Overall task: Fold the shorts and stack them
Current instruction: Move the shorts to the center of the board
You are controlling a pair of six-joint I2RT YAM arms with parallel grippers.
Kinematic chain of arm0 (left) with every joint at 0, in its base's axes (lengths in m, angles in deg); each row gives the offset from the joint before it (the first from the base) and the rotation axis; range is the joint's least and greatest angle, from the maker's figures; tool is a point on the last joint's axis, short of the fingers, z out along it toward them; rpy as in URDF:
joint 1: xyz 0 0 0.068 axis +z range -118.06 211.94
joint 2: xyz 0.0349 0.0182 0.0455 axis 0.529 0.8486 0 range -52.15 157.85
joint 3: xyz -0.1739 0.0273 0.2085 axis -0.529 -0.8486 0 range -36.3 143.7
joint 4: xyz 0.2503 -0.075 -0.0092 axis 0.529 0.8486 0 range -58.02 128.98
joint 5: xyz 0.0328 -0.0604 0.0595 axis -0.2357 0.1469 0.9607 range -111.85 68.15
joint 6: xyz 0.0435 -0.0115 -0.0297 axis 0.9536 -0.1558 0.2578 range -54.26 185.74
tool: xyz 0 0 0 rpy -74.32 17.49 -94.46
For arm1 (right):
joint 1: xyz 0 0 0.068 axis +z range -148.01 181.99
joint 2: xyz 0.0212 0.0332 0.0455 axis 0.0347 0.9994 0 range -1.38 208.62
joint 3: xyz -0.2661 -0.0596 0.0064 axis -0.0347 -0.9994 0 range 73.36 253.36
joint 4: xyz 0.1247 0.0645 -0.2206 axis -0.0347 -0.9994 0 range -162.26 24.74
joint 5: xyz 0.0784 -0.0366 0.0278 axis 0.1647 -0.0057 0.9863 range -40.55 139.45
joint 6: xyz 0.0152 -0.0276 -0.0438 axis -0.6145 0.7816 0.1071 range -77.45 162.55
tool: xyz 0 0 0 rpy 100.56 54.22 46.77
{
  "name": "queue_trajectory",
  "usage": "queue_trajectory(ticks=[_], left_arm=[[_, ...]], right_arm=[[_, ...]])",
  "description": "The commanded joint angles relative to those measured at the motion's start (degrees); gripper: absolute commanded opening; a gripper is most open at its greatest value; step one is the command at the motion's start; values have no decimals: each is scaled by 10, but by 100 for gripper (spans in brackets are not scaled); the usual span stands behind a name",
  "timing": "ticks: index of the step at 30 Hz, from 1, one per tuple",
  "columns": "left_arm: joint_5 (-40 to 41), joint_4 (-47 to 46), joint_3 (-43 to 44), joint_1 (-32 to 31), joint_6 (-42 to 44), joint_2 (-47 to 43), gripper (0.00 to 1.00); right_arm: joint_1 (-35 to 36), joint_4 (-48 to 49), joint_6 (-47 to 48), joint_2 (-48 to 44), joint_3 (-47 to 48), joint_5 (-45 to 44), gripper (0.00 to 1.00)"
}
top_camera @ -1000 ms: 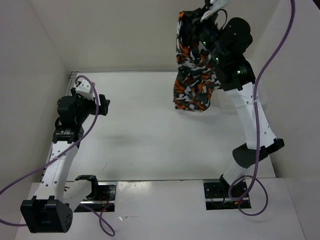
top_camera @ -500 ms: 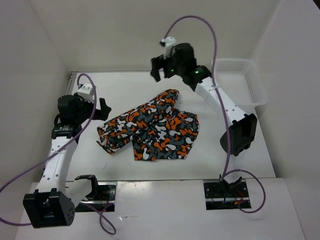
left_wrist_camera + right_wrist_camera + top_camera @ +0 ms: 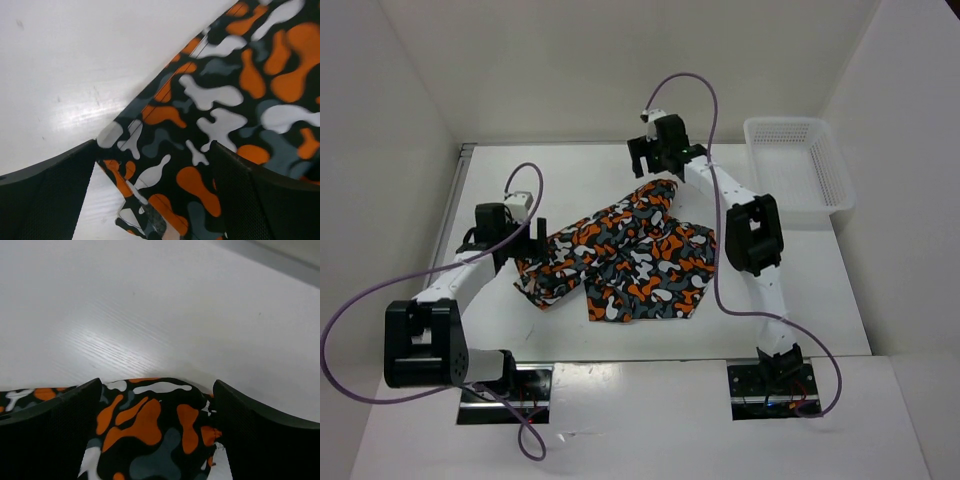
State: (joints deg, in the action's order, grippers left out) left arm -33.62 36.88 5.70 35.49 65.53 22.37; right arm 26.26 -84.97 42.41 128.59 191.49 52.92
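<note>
Shorts (image 3: 620,262) lay spread on the surface (image 3: 570,180) — left pincer (image 3: 538,240) wide open at their left edge, right pincer (image 3: 653,168) wide open over the far tip, both empty.

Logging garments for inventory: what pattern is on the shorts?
The shorts have orange, black, white and grey camouflage-like blotches, clearest in the left wrist view.

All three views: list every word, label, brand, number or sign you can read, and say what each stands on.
None can be read in any view.
The soft camouflage-print fabric shorts carry only orange, black, white and grey blotches, no lettering.
The white plastic mesh basket shows no label.
The white table bears no markings.
</note>
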Motion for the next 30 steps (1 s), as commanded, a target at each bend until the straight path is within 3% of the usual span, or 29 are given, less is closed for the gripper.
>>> queue_trajectory(ticks=[1,5,10,14,15,16,19,20,23,24,27,30], left_arm=[[54,-44,-33,-2,2,22,99],[103,-95,-86,3,2,33,99],[67,-54,-86,8,2,45,97],[22,-37,-104,8,2,40,66],[22,-42,-112,8,2,33,38],[22,-58,-121,8,2,25,27],[22,-63,-139,8,2,5,4],[22,-63,-139,8,2,0,0],[22,-63,-149,8,2,-29,0],[22,-63,-149,8,2,-36,0],[22,-56,-149,8,2,-61,0],[27,-51,-106,15,2,-80,0]], right_arm=[[9,22,3,36,58,-30,97],[14,22,14,71,53,-50,98],[24,12,27,95,23,-57,98],[45,6,37,100,7,-26,98],[50,6,37,106,2,-26,98],[60,6,37,113,2,-26,98],[75,6,37,121,-4,-26,76],[82,6,37,126,-10,-26,60],[98,1,23,121,-36,-32,49],[98,1,23,114,-42,-37,33],[98,1,16,103,-56,-53,6],[98,1,40,85,-46,-58,0]])
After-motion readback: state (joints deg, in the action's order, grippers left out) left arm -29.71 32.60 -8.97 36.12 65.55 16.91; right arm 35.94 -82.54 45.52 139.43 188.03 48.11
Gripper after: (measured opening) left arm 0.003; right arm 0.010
